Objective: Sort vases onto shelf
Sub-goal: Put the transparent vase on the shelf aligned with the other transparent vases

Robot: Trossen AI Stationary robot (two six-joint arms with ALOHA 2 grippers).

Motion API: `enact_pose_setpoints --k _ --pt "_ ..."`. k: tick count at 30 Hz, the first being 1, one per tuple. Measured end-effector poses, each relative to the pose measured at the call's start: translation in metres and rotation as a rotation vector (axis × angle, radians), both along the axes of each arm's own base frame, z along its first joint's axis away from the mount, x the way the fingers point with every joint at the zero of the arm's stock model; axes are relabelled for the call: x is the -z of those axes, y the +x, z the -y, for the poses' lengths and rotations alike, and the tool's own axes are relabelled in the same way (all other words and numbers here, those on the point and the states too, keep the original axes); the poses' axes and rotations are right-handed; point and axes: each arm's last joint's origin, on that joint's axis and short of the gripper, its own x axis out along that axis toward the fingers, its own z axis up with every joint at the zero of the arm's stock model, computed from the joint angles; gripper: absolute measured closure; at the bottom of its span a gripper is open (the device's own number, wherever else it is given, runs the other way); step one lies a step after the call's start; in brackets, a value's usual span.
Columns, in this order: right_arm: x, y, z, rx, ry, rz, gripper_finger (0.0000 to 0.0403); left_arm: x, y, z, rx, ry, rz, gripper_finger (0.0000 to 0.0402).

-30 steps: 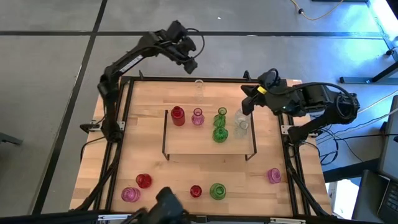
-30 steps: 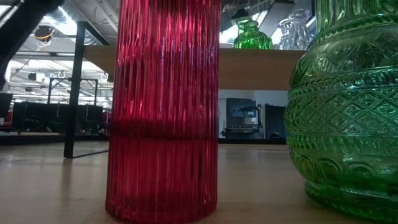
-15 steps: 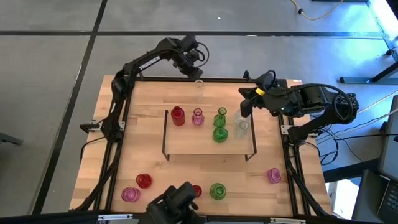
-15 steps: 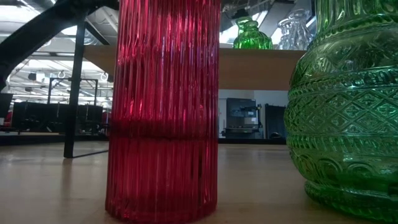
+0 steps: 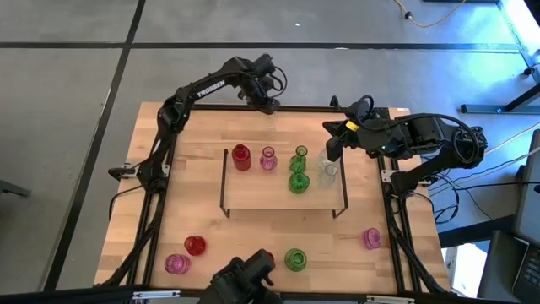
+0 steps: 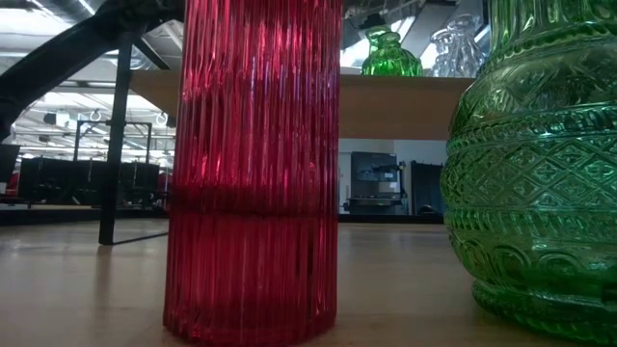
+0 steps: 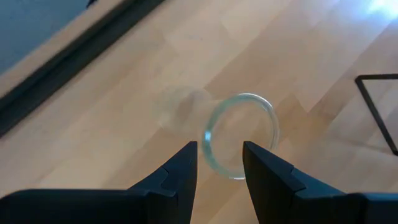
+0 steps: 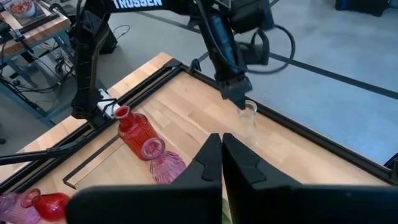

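Observation:
A small clear vase (image 5: 270, 119) stands upright on its base on the wooden table near the far edge. Its round rim (image 7: 240, 134) shows in the left wrist view. My left gripper (image 5: 268, 105) (image 7: 219, 157) hovers right over it, open, a finger on each side of the rim's near part; I see no touch. My right gripper (image 5: 330, 145) (image 8: 222, 146) is shut and empty above the far right end of the shelf (image 5: 253, 196). On the shelf stand a red vase (image 5: 241, 156), a pink vase (image 5: 268, 159), two green vases (image 5: 299, 169) and clear vases (image 5: 327, 167).
Near the table's near edge stand a red vase (image 5: 195, 245), a pink vase (image 5: 176, 263), a green vase (image 5: 294, 259) and, to the right, a pink vase (image 5: 372, 238). The low view is filled by a ribbed red vase (image 6: 253, 173) and a green vase (image 6: 535, 164).
My left arm has come down over the clear vase. The vases have stayed where they were.

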Motion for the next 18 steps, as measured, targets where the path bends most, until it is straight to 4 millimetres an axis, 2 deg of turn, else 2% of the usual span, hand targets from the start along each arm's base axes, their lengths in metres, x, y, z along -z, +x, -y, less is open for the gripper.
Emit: enact_pose_setpoints --k 9,12,15,18 --pt "0.001 0.001 -0.001 -0.045 0.033 -0.006 0.0402 0.018 0.012 0.006 0.031 -0.003 -0.049 0.0285" --pt "0.001 0.001 -0.002 -0.05 0.037 -0.007 0.0402 0.018 0.011 0.007 0.073 0.007 -0.062 0.0317" --pt "0.001 0.001 -0.002 -0.052 0.033 -0.009 0.0402 0.019 0.009 0.009 0.104 0.001 -0.091 0.0376" --pt "0.001 0.001 -0.002 -0.061 0.018 -0.019 0.0402 0.015 0.003 0.011 0.133 -0.006 -0.112 0.0387"
